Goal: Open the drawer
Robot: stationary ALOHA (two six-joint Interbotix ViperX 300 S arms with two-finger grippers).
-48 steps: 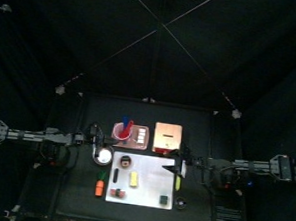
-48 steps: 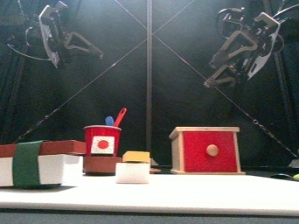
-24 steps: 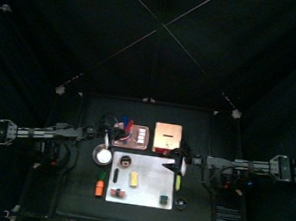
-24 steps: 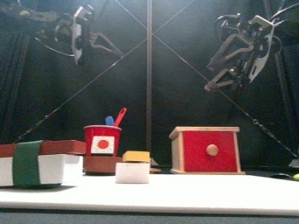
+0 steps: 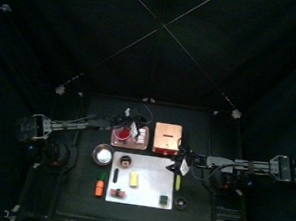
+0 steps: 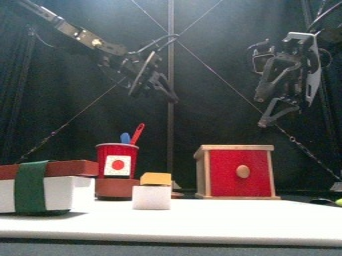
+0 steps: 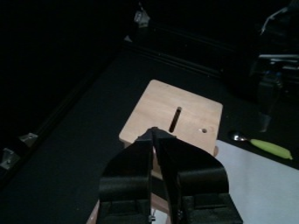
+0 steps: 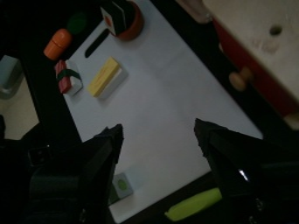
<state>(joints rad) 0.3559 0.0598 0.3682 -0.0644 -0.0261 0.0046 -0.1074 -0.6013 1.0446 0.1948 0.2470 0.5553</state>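
One drawer (image 5: pixel 169 135) stands on the black table (image 5: pixel 96 112), at about 12 o'clock from the single white board (image 5: pixel 149 188) and just past its far edge. From the front it is a tan box with one red face, and that face sits flush in its frame with one round knob (image 6: pixel 243 171) in the middle. Its tan top carries one dark slot (image 7: pixel 174 118).

At 9 o'clock from the drawer, just beside it, is one red-and-white holder (image 6: pixel 116 160) with a blue piece and a red piece sticking out of it. On the board, at 6 to 7 o'clock from the drawer, lie small pieces: one yellow block (image 8: pixel 105 77) can be counted, and one orange piece (image 8: pixel 56 41) and one yellow-green piece (image 8: pixel 193 206) lie just off the board. The rest are too small to tell. At table height, one white box with a green band (image 6: pixel 40 185) and one white cube with a yellow top (image 6: pixel 154 190) stand at 9 o'clock from the drawer, nearer the front. Nothing stands in front of the red face.

There are two arms. The left claw (image 7: pixel 158 136) hangs high over the holder, at 9 o'clock from the drawer. It is partly open and grasps nothing. Its own camera looks down on the drawer's top. The right claw (image 8: pixel 163 144) hangs high at about 5 o'clock from the drawer, over the board's edge. It is released wide and empty.
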